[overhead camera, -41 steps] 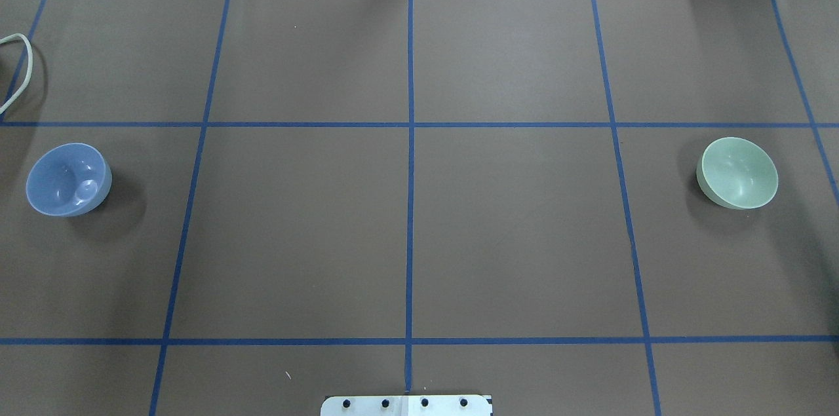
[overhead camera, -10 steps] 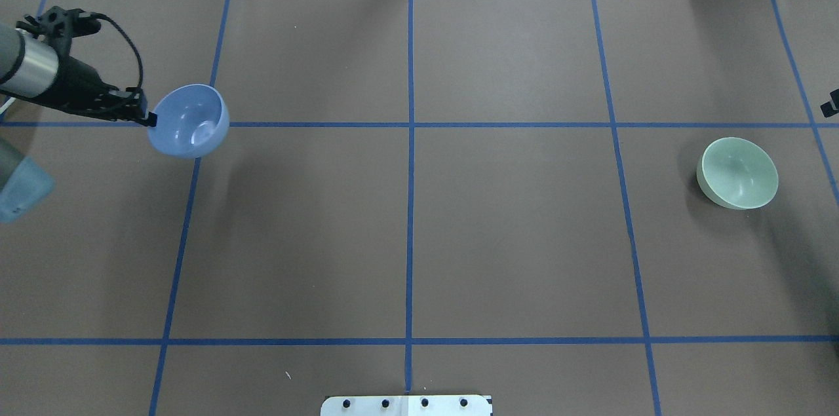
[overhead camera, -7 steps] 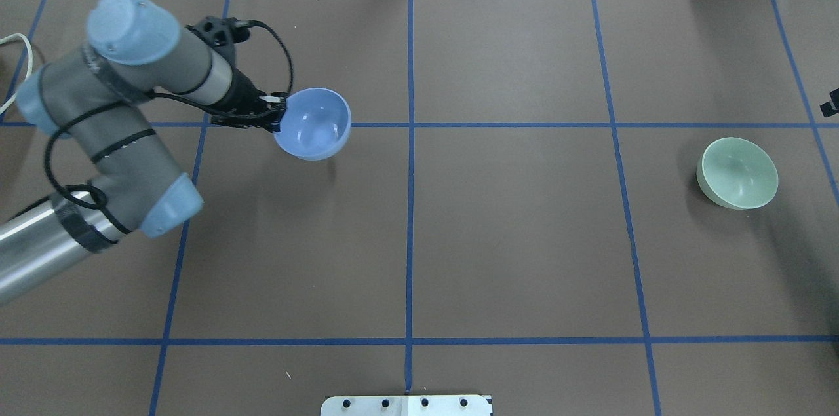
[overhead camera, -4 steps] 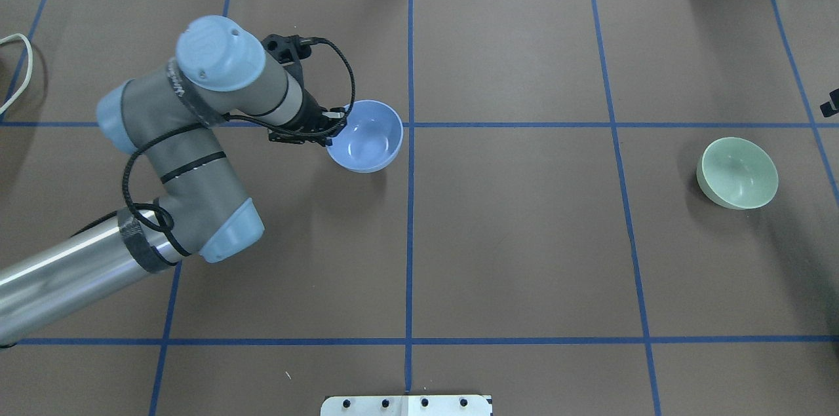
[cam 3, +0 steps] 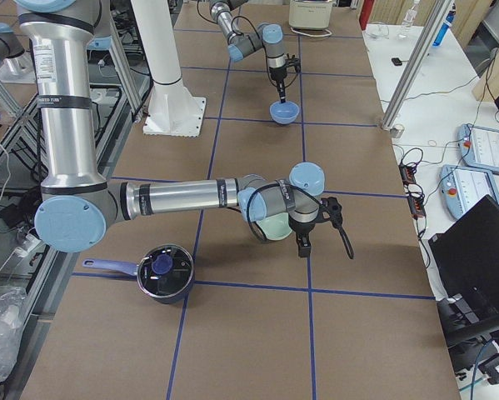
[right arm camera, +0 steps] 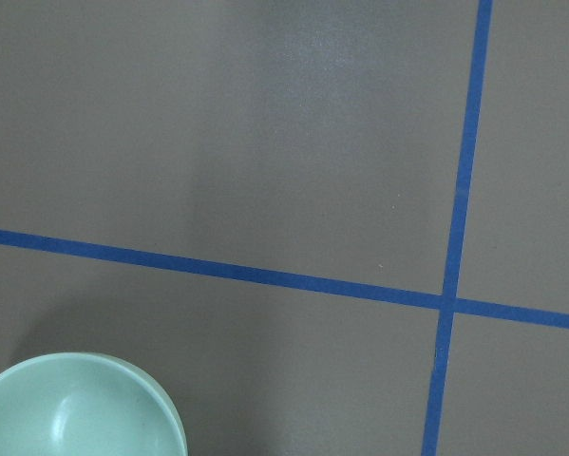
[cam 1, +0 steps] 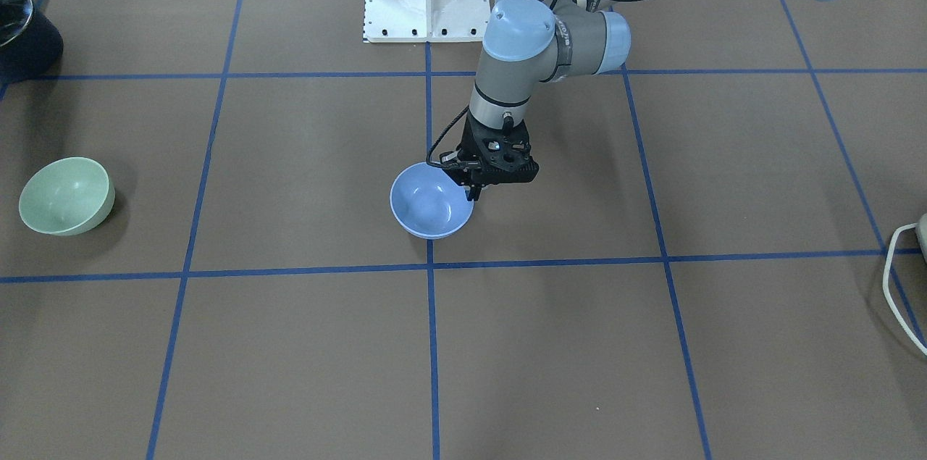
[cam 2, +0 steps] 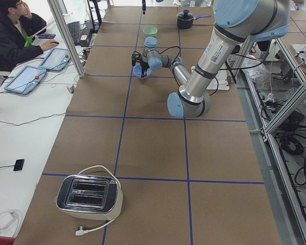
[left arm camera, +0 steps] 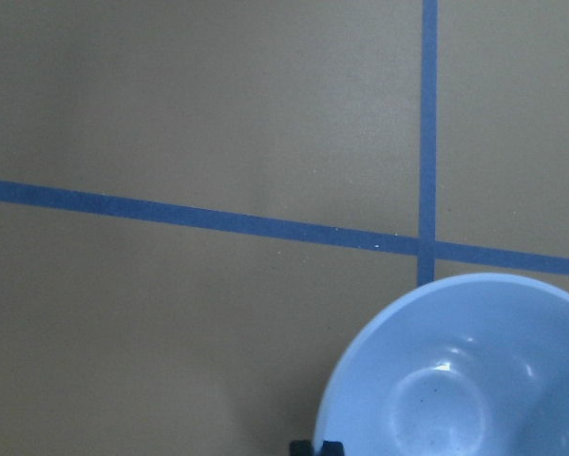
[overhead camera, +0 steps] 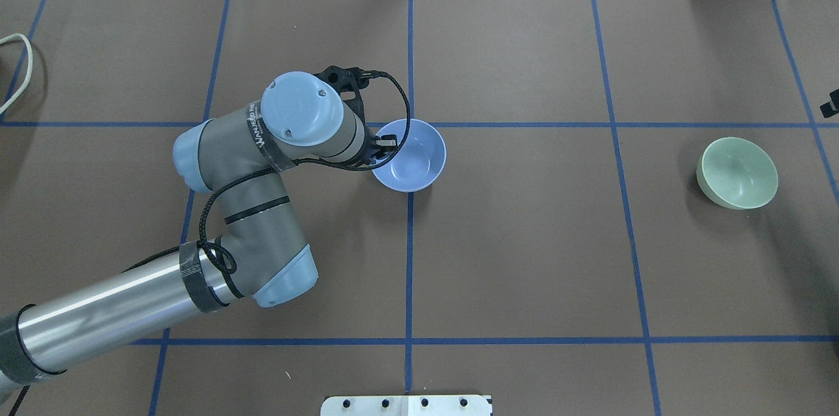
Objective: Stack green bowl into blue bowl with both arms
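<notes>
Left gripper (cam 1: 474,188) is clamped on the rim of the blue bowl (cam 1: 430,209), mouth up, right about on the table's middle tape cross. Can't tell whether it's touching the table (overhead camera: 524,259) or just above. Right gripper (cam 3: 304,246) only shows in the side view, parked just beside the green bowl (overhead camera: 739,172), with its fingers spread wide. Count: two bowls, two arms, one toaster (cam 2: 89,198), one pot (cam 3: 166,272). Green bowl sits upright near the right edge, well apart from the blue one, bare mat between them.
</notes>
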Robot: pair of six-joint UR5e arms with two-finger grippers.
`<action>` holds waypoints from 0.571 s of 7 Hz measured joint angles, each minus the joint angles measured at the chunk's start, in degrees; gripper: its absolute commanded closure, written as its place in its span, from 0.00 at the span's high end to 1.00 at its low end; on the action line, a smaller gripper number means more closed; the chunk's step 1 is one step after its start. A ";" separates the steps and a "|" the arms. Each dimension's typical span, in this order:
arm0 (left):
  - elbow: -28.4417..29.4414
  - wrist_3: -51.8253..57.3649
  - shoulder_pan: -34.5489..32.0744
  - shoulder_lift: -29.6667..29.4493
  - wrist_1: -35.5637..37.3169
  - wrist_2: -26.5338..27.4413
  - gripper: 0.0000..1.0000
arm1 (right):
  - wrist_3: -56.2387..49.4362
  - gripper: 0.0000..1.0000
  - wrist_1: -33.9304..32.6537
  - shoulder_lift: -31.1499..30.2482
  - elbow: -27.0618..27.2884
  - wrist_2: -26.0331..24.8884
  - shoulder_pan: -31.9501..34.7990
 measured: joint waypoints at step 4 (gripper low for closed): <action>-0.78 1.90 0.26 0.24 0.31 0.16 0.97 | 0.00 1.00 0.00 -0.04 -0.05 0.02 -0.01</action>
